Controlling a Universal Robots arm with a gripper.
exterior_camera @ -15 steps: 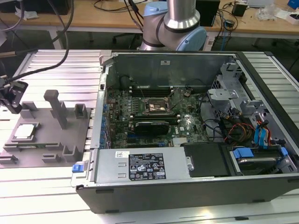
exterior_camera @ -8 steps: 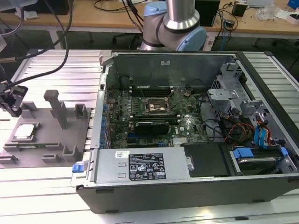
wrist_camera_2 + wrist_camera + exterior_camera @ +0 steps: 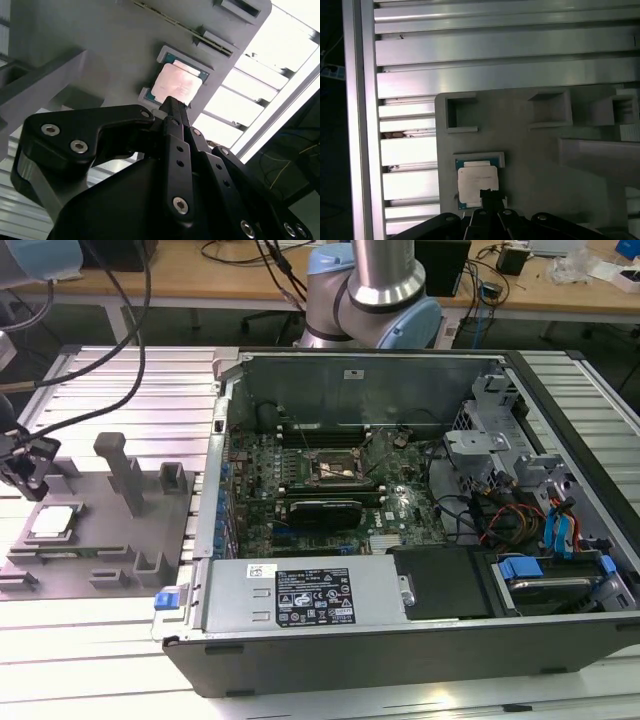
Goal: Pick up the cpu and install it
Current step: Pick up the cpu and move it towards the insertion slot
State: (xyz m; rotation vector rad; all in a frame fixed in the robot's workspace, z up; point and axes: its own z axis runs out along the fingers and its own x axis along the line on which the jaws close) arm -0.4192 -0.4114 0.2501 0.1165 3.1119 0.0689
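The cpu (image 3: 52,522) lies flat in a shallow corner holder on the grey fixture plate (image 3: 95,502), at the exterior view's left. Its pale metal top shows in both wrist views (image 3: 179,84) (image 3: 476,183). My gripper (image 3: 33,480) hangs just above the plate beside the cpu, apart from it. In the wrist views its black fingers meet in one narrow tip (image 3: 172,102) (image 3: 487,192) at the chip's edge, shut with nothing between them. The motherboard socket (image 3: 337,468), with its metal frame, sits inside the open computer case.
The open computer case (image 3: 400,640) spans the middle and the exterior view's right, with cables, drive bays and a power supply (image 3: 310,595). Upright grey blocks (image 3: 125,475) stand on the fixture plate near the cpu. Ribbed aluminium table (image 3: 495,50) surrounds the plate.
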